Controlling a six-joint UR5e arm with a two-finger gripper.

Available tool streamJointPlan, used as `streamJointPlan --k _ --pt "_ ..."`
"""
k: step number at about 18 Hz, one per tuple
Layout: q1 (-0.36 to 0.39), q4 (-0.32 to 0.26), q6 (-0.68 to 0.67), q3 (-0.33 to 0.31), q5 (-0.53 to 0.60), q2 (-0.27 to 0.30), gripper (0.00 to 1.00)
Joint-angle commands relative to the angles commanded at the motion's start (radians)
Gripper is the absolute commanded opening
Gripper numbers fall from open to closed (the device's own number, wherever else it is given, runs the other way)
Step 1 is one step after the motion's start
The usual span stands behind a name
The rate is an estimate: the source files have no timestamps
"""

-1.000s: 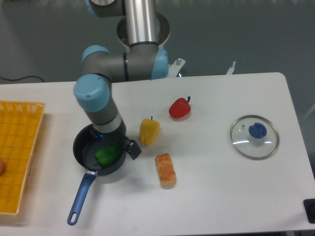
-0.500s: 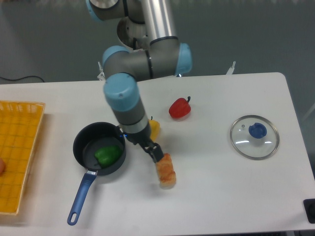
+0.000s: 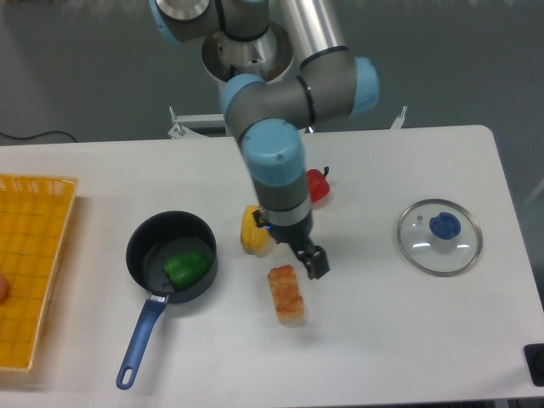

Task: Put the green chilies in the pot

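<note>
The green chilies [image 3: 186, 269], one glossy green pepper, lie inside the pot [image 3: 150, 239], a dark grey saucepan with a blue handle pointing toward the front left. My gripper [image 3: 311, 260] hangs well to the right of the pot, above the table just right of an orange-brown food piece [image 3: 286, 294]. It holds nothing and looks open. Two dark fingers poke out from under the wrist.
A yellow pepper [image 3: 252, 231] stands between the pot and my arm, partly hidden by the wrist. A red pepper [image 3: 320, 184] sits behind the arm. The glass lid [image 3: 439, 235] with a blue knob lies at the right. A yellow basket [image 3: 34, 263] fills the left edge.
My arm has swung right, from over the pot to beside the orange-brown food piece. The green chilies stayed in the pot.
</note>
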Motion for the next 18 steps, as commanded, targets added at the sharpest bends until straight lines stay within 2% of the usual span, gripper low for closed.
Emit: streamJointPlan --k 4,7,18 --pt "0.077 -0.100 0.064 0.051 -0.052 0.006 1.00" --pt "0.111 -0.109 0.126 0.055 -0.061 0.020 1.00" --pt "0.140 -0.166 0.161 0.074 -0.063 0.012 1.00"
